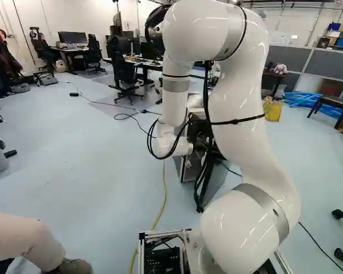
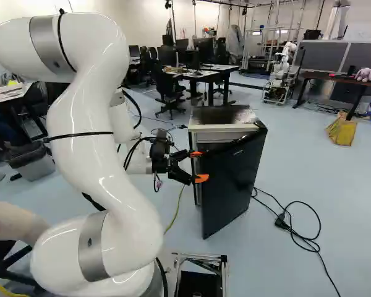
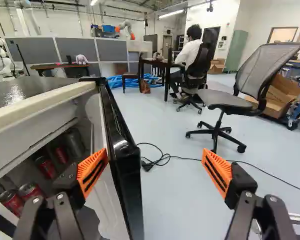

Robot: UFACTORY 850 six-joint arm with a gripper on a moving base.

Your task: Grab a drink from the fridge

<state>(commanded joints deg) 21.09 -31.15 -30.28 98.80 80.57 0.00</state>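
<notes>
- The gripper [image 2: 199, 166] is spread wide, the opened door [image 2: 234, 179] straddled, unclenched.
- Red cans [image 3: 46, 167] are housed inside the fridge [image 3: 40, 106].
- Beyond the door, floor is crossed by a cable [image 3: 162, 160].

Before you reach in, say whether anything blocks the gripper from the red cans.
Yes: the part-open fridge door. It stands between the open fingers of the gripper, so the outer finger would likely catch on it. The red cans sit inside, off past the inner finger.
</notes>
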